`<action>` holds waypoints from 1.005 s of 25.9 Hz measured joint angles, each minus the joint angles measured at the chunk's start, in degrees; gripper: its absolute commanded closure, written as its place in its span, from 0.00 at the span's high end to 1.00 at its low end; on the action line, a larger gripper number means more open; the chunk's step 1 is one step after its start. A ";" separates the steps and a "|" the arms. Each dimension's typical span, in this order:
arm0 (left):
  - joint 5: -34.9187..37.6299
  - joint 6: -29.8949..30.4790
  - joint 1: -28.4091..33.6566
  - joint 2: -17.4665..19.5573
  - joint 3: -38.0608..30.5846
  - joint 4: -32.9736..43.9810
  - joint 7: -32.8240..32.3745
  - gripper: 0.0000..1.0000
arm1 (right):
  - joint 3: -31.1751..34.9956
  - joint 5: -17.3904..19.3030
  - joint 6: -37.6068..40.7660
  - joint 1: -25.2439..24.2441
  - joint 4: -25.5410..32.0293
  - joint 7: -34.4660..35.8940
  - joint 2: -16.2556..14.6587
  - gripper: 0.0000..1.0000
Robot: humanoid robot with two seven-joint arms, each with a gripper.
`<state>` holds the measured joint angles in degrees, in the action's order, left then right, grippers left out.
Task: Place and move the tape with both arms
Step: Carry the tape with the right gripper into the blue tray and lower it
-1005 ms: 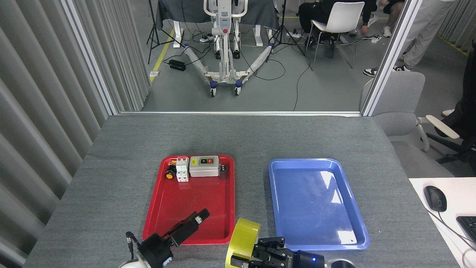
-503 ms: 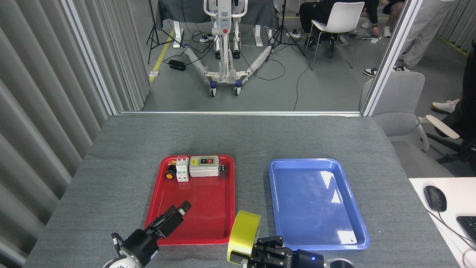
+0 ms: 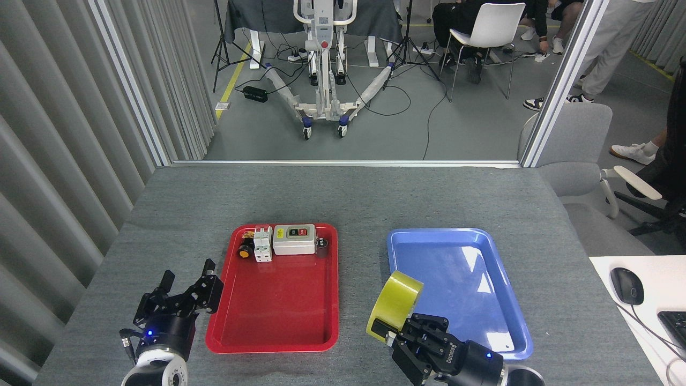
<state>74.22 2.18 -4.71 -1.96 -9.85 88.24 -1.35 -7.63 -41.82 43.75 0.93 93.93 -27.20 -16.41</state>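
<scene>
The tape [image 3: 394, 305], a wide yellow roll, is held tilted above the near left corner of the blue tray [image 3: 501, 257]. My right gripper [image 3: 399, 328] is shut on its lower rim, coming in from the bottom edge. My left gripper [image 3: 185, 287] stands open with nothing between its fingers, over the grey table just left of the red tray [image 3: 278, 327].
At the far end of the red tray lie a grey switch box [image 3: 293, 239], a white breaker [image 3: 262, 243] and small dark parts. A white desk with a mouse [image 3: 627, 285] adjoins on the right. People, chairs and a wheeled stand are beyond the table.
My right gripper carried the tape up and to the right, from between the trays to over the blue tray's corner. My left arm swung left off the red tray and its fingers now show open.
</scene>
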 measured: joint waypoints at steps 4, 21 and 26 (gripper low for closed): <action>13.78 -15.76 4.59 -0.42 8.08 2.50 6.43 1.00 | 0.54 -6.02 -11.50 3.76 -2.12 -0.39 0.27 0.00; 13.84 -12.91 11.22 0.89 21.66 4.94 12.34 1.00 | -9.84 -11.61 -49.93 28.82 -28.35 -14.88 -3.28 0.01; 13.43 -12.61 11.43 1.03 21.41 4.70 12.94 1.00 | -12.93 -9.76 -54.22 36.26 -38.43 -19.97 -3.42 0.02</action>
<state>87.64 -10.43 6.72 -0.93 11.56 92.93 11.59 -20.56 -51.58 -10.47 37.19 55.50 -47.17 -19.83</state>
